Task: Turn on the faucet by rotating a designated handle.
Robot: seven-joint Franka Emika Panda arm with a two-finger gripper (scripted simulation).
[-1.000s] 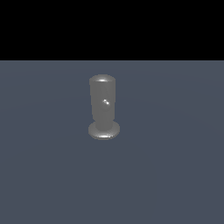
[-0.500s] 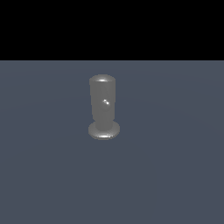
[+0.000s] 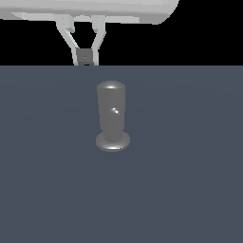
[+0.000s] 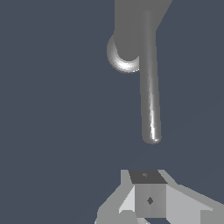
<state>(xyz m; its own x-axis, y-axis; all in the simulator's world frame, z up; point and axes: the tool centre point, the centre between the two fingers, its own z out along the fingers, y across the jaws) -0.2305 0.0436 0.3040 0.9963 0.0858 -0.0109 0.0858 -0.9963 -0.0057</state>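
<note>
I see the faucet (image 3: pixel 112 115) standing upright near the middle of the desk (image 3: pixel 190 190), a flat, matte, slate-blue surface without visible texture. The faucet is a glossy grey metallic cylinder with a domed top and a round flared disc base; soft highlights run along the dome and the rim of the base. In the exterior view the handle (image 3: pixel 115 111) shows only as a small bright rounded tip on the upper part of the cylinder, pointing toward the camera. In the wrist view the handle (image 4: pixel 150 87) reads as a thin, smooth metallic rod with a rounded end and a bright streak along its length, projecting from the faucet (image 4: pixel 131 35), whose flared base shows as a shiny curved rim beside the rod. The end effector (image 3: pixel 85 57) hangs at the top of the exterior view, above the faucet and toward the exterior view's left, well apart from it, under a pale grey arm link. Its two light grey fingers (image 3: pixel 66 35) angle inward and meet at a small dark square pad, so I read them as pressed together with nothing between them. In the wrist view the end effector (image 4: pixel 148 197) is a faceted grey block, its tips closed together, near the rod's tip but not touching it.
</note>
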